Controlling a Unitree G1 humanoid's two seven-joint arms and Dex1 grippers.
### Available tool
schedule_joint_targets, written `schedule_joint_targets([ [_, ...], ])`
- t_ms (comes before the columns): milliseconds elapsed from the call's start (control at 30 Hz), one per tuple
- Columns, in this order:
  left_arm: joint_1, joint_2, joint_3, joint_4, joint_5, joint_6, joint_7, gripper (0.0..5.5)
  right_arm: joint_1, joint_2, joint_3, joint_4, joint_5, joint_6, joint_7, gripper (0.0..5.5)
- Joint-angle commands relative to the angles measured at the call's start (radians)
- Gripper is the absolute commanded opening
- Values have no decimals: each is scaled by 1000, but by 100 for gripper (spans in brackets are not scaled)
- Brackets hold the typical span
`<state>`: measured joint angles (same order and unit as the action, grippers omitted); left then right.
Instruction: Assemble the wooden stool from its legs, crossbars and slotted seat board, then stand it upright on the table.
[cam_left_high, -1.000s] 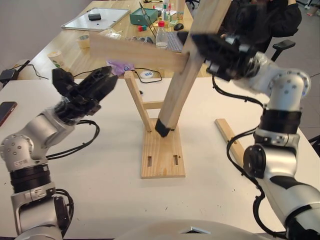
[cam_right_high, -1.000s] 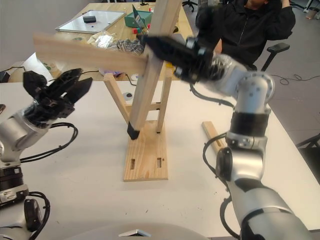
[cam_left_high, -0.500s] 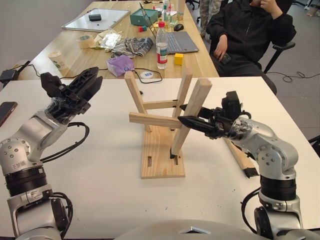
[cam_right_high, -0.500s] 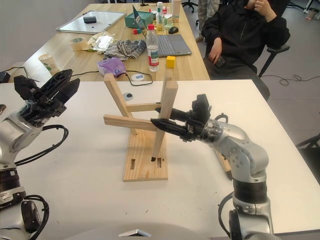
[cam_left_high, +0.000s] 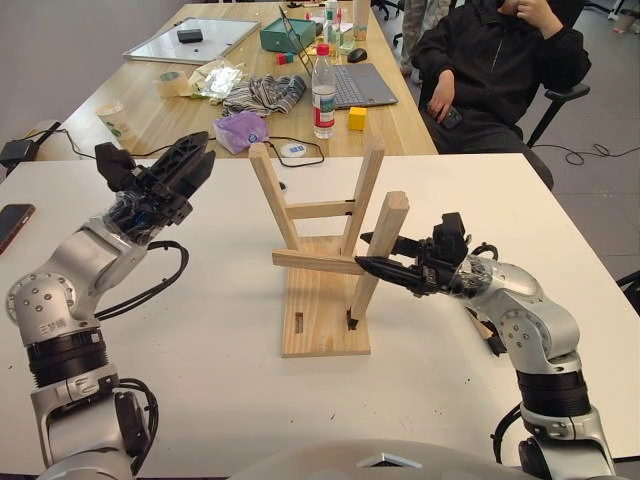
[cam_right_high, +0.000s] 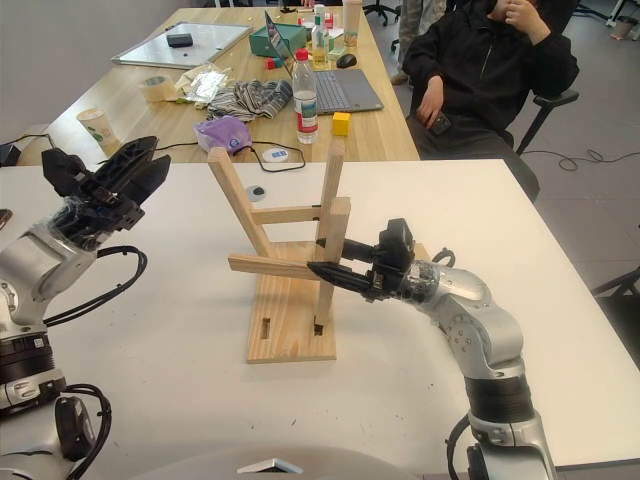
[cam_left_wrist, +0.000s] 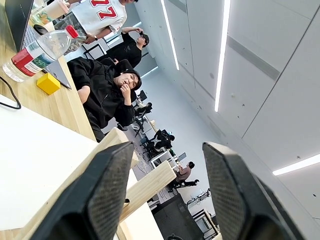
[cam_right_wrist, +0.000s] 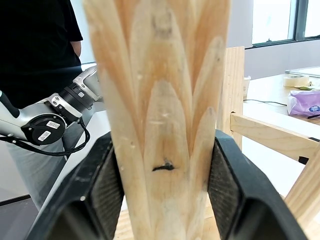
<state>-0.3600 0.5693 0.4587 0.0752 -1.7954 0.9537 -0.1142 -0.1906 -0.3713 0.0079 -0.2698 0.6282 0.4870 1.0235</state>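
Note:
The slotted seat board (cam_left_high: 322, 335) lies flat on the white table (cam_left_high: 220, 390). Two legs (cam_left_high: 270, 200) (cam_left_high: 364, 190) stand at its far end, joined by a crossbar (cam_left_high: 320, 210). A third leg (cam_left_high: 378, 262) stands tilted with its foot at the board's near right slot, and a second crossbar (cam_left_high: 312, 262) sticks out from it to the left. My right gripper (cam_left_high: 368, 251) is shut on this leg, whose grain shows between the pads (cam_right_wrist: 106, 187). My left gripper (cam_left_high: 168, 172) hangs open above the table, left of the stool, with nothing between its fingers (cam_left_wrist: 107, 200).
A loose wooden piece (cam_left_high: 489, 338) lies on the table under my right forearm. A phone (cam_left_high: 12, 222) sits at the table's left edge. The wooden table behind holds a bottle (cam_left_high: 323, 78), a laptop (cam_left_high: 352, 82) and clutter. A seated person is to the right of it.
My right gripper has swung the leg and its crossbar down from high above the board to stand on it by the near right slot. My left gripper has shifted slightly, still open.

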Motion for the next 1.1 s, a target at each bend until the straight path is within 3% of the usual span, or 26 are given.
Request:
schedule_joint_targets([
  [33, -24, -13, -12, -9, 0, 0, 18, 251, 10, -29, 12, 20, -6, 6, 0, 210],
  [367, -14, -26, -10, -25, -8, 0, 26, 251, -19, -36, -21, -4, 74, 70, -15, 210],
  [700, -16, -33, -10, -30, -16, -3, 32, 251, -16, -67, 43, 148, -35, -81, 65, 209],
  [1100, 6, -44, -2, -56, -17, -22, 41, 251, 13, -204, 163, 132, -153, -226, 194, 207],
])
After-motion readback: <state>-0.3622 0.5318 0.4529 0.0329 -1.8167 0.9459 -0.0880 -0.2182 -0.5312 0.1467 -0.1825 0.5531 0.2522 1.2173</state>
